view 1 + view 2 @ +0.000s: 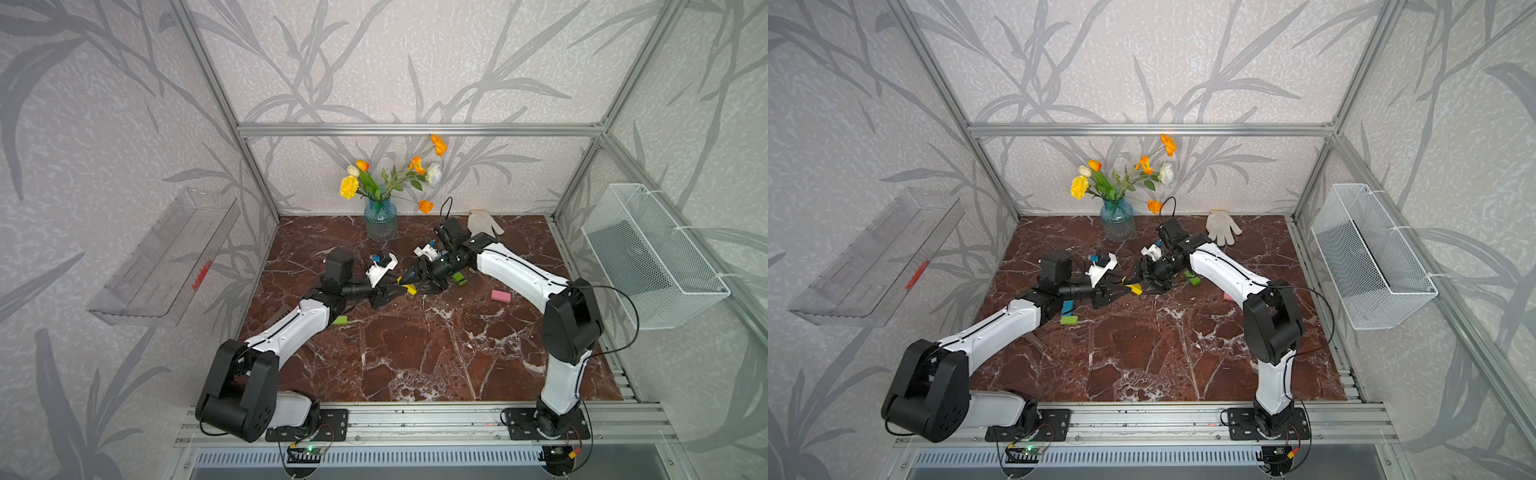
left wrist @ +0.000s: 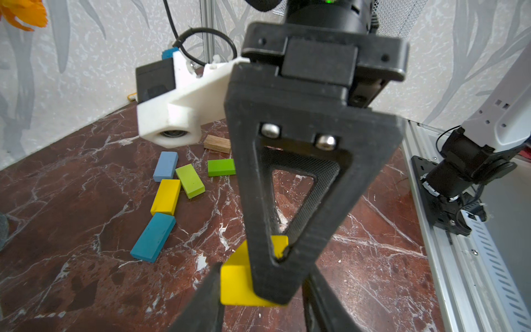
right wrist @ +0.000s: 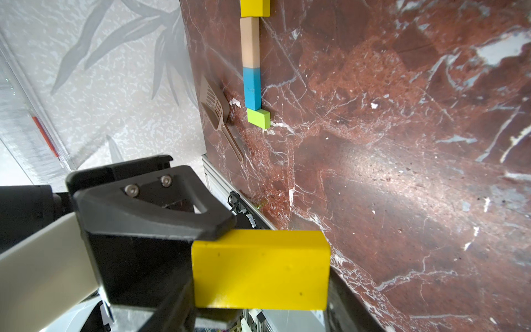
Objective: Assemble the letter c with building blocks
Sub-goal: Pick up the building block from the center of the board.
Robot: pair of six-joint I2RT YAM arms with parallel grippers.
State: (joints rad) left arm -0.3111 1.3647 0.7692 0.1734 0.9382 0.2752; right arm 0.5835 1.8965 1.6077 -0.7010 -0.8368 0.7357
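A yellow block [image 1: 410, 289] [image 1: 1136, 289] hangs well above the marble table between both arms. My right gripper [image 1: 419, 282] [image 3: 260, 299] is shut on the ends of the yellow block [image 3: 258, 258]. My left gripper [image 1: 401, 289] [image 2: 263, 276] is closing on the same yellow block [image 2: 235, 284] across its narrower sides, one finger on each side. A straight row of yellow [image 3: 255, 8], tan [image 3: 250, 41] and blue [image 3: 252, 87] blocks ends in a lime block [image 3: 258, 117] turned crosswise, part of the letter c. Loose light blue [image 2: 165, 169], lime [image 2: 189, 181], green [image 2: 221, 167], yellow [image 2: 166, 197], teal [image 2: 153, 237] and wooden [image 2: 217, 143] blocks lie beyond.
A glass vase of flowers [image 1: 380, 222] and a white glove [image 1: 484, 224] stand at the back. A pink block [image 1: 500, 296] lies to the right. A brown scoop [image 3: 214, 109] lies by the row. A wire basket [image 1: 652, 257] and a clear shelf [image 1: 166, 257] hang on the side walls.
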